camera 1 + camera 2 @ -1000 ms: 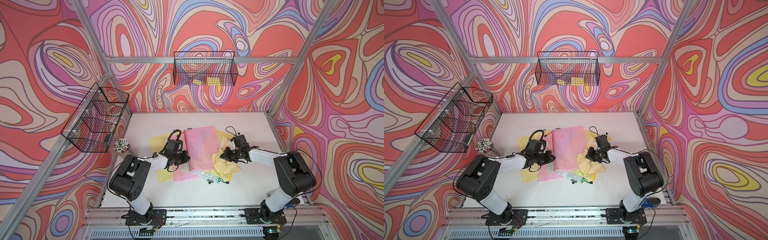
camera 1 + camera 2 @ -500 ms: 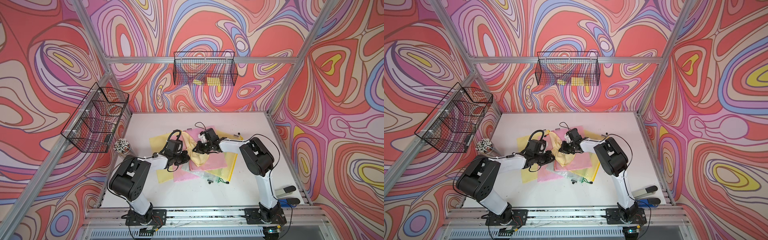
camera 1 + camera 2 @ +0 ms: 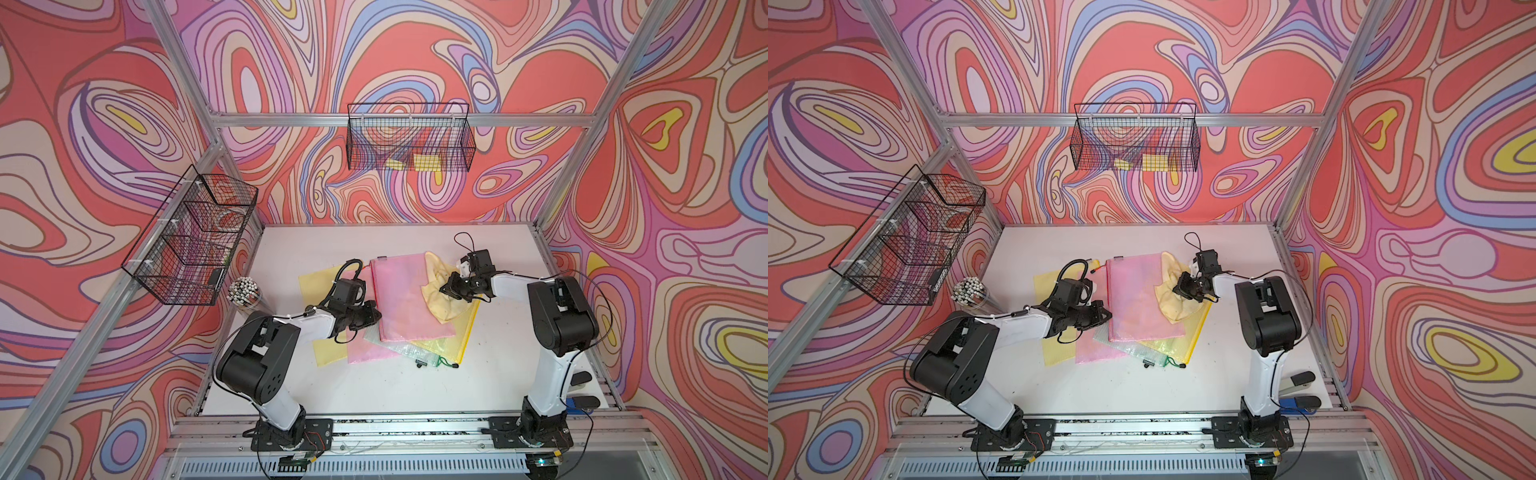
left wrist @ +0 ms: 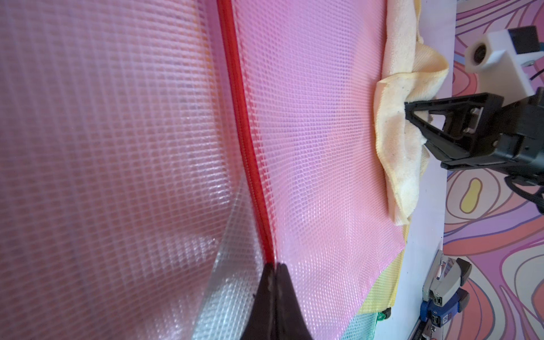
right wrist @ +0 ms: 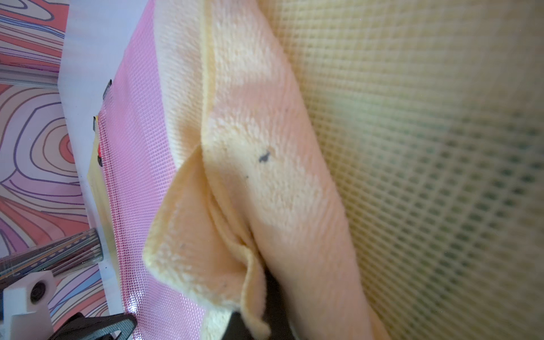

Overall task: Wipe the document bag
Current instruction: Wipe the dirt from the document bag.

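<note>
The pink mesh document bag [image 3: 409, 299] [image 3: 1142, 299] lies on top of a pile of bags in the middle of the table. My left gripper [image 3: 376, 316] [image 3: 1106, 316] [image 4: 275, 266] is shut on its red zipper edge [image 4: 238, 103] at the left side. A crumpled yellow cloth [image 3: 446, 309] [image 3: 1173, 307] [image 4: 400, 164] [image 5: 265, 176] rests on the bag's right edge. My right gripper [image 3: 444, 288] [image 3: 1177, 288] [image 4: 407, 107] [image 5: 259, 323] is shut on a fold of this cloth, low over the bag [image 5: 138, 176].
Yellow [image 3: 453, 340], pink [image 3: 365, 353] and clear-green [image 3: 411, 353] bags stick out from under the pink one. A cup of pens [image 3: 243, 291] stands at the left edge. Wire baskets [image 3: 195, 245] [image 3: 409, 137] hang on the walls. Staplers [image 3: 582, 401] lie front right.
My right gripper dragged the cloth leftward across the pink bag toward the left gripper, then back to the bag's right edge. The left gripper kept its hold and place.
</note>
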You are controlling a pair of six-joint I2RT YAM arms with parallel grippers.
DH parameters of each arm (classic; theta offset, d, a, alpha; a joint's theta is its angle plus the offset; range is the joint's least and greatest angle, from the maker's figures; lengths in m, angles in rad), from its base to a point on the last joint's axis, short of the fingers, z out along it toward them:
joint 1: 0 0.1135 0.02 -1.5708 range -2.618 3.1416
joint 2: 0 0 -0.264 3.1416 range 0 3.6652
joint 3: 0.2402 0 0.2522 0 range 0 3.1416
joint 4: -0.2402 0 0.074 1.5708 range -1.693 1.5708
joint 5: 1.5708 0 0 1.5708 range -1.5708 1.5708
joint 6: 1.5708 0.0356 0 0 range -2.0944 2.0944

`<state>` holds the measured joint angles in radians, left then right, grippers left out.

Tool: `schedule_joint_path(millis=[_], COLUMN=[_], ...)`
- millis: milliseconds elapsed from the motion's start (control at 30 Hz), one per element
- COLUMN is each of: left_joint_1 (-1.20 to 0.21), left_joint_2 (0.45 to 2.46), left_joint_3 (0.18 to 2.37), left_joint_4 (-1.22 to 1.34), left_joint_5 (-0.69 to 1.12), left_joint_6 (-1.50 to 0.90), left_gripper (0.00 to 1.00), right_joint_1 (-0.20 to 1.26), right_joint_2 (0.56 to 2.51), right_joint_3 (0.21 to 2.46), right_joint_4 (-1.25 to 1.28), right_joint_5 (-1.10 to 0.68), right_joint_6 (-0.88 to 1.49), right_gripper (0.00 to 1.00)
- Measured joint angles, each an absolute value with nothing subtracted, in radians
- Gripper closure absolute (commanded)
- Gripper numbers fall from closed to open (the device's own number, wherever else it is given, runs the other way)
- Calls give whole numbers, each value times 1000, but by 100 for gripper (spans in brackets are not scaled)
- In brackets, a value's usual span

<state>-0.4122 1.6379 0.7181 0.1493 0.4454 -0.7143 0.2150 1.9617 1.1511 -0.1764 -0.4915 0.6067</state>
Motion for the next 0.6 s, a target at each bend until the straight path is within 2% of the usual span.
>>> schedule_joint_path(millis=[133, 333, 467, 600], left_joint_1=[-412, -412, -412, -412], left_joint_2=[1638, 1638, 1637, 1635], left_joint_3=[718, 718, 718, 718], left_joint_4=[149, 149, 149, 146], left_joint_5=[447, 448, 447, 445], left_joint_6=[-714, -714, -714, -714], left_gripper=[100, 100, 100, 100], right_joint_1=[346, 537, 545, 490], right_joint_2=[2007, 2233, 2343, 2353], right_joint_3=[1288, 1614, 1695, 1686], right_joint_4=[-211, -170, -181, -182], right_joint_5=[-477, -513, -528, -550], right_joint_6=[616, 669, 691, 694], right_gripper=[100, 100, 100, 100])
